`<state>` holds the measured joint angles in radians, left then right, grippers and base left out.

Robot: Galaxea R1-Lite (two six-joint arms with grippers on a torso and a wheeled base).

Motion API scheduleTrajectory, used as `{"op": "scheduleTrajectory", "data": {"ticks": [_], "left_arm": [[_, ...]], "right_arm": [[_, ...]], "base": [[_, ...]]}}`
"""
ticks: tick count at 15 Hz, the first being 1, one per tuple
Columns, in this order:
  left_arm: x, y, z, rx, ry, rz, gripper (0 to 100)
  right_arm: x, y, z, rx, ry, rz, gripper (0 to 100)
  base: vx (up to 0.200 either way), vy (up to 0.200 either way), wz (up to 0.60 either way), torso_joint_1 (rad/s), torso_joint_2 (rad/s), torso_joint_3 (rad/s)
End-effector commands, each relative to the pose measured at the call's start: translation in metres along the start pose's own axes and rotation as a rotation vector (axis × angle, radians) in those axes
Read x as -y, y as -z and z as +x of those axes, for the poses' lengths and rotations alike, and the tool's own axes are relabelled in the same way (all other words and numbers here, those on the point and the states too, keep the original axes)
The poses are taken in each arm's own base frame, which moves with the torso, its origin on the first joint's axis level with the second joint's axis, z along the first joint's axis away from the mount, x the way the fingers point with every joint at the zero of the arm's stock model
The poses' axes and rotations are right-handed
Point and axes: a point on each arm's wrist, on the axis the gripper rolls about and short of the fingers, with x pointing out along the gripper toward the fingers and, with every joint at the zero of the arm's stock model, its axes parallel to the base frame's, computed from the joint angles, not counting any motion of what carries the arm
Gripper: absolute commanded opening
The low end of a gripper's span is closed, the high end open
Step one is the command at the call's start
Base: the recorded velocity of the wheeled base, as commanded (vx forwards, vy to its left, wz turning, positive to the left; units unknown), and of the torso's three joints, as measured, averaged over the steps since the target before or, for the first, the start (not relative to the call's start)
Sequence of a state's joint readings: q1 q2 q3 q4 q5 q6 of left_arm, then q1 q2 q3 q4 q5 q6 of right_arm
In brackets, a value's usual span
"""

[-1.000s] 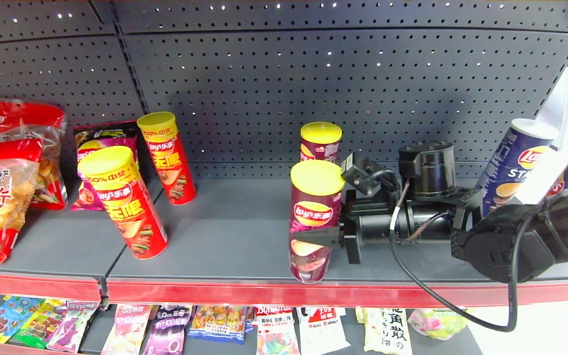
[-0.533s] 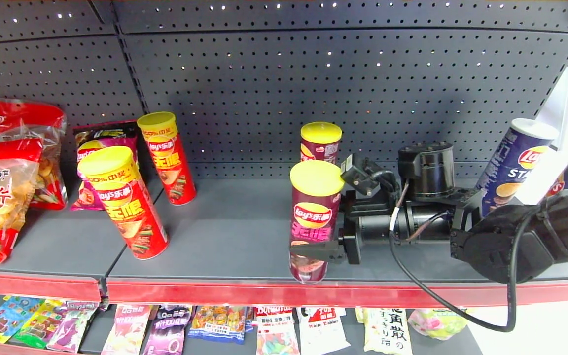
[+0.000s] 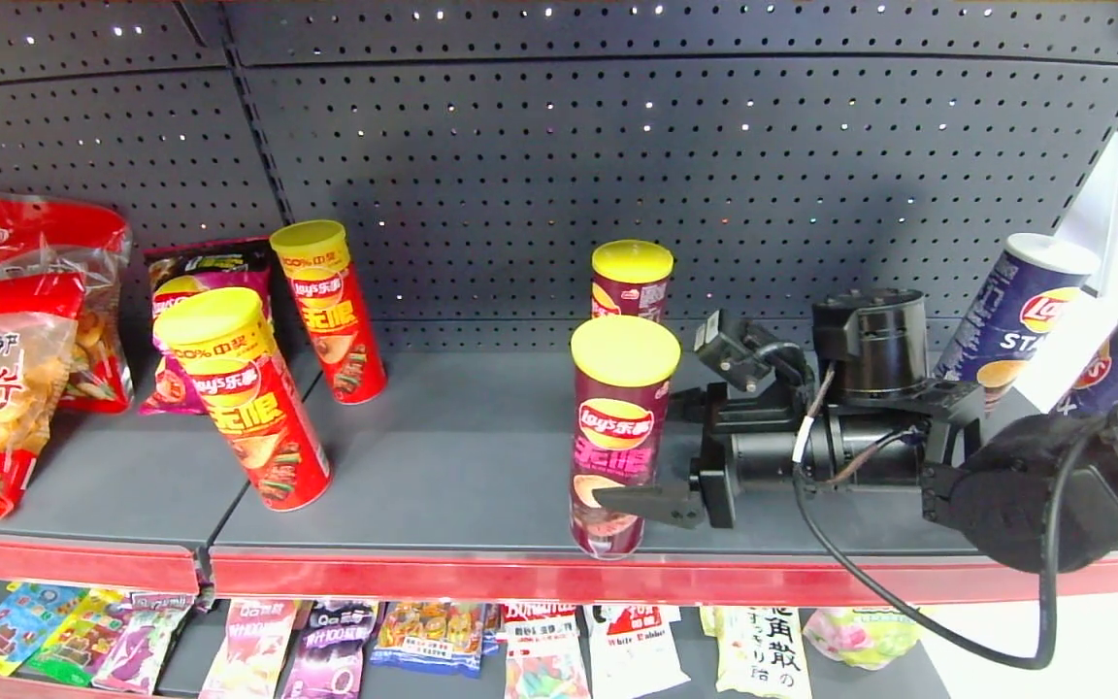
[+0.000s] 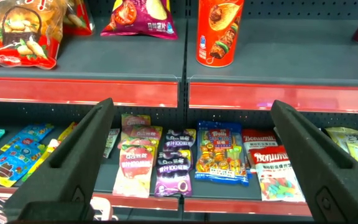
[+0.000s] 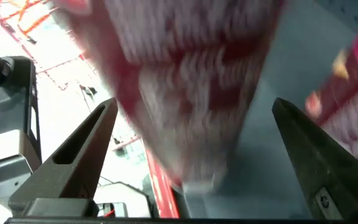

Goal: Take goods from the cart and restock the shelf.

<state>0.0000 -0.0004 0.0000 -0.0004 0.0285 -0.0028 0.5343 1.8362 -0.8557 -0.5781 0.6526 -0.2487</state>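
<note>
As right pincer [image 5: 194, 106] gapes, can [image 3: 622, 437] stands at shelf edge [image 3: 423, 573].

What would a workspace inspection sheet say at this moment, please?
Surface: grey shelf with red front edge.
Job's things: front maroon can upright near the edge; rear maroon can behind it.
Clutter: two red cans, snack bags, blue can at far right.
Hands: right hand open around the front maroon can; left hand open, facing the lower tier.
Cables: black cable loops below the shelf edge.
Surroundings: pegboard wall.
</note>
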Motion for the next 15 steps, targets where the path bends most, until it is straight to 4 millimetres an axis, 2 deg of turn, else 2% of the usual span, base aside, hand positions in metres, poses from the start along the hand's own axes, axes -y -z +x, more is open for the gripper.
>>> {"op": "scheduleTrajectory", "data": {"ticks": [1,9,11,15], "left_arm": [[0.000,0.000,0.000,0.001,-0.001,0.000,100],[0.000,0.000,0.000,0.001,-0.001,0.000,100],[0.000,0.000,0.000,-0.001,-0.001,0.000,100],[0.000,0.000,0.000,-0.001,-0.001,0.000,100]], "right_arm": [[-0.005,0.001,-0.013,-0.001,0.019,0.004,100],[-0.038,0.025,-0.059,-0.050,0.060,0.036,100],[-0.059,0.027,-0.084,-0.034,0.078,0.024,100],[-0.102,0.038,-0.138,-0.003,0.293,-0.021,100]], "base": [[0.000,0.000,0.00,0.000,0.00,0.000],[0.000,0.000,0.00,0.000,0.00,0.000],[0.000,0.000,0.00,0.000,0.00,0.000],[0.000,0.000,0.00,0.000,0.00,0.000]]}}
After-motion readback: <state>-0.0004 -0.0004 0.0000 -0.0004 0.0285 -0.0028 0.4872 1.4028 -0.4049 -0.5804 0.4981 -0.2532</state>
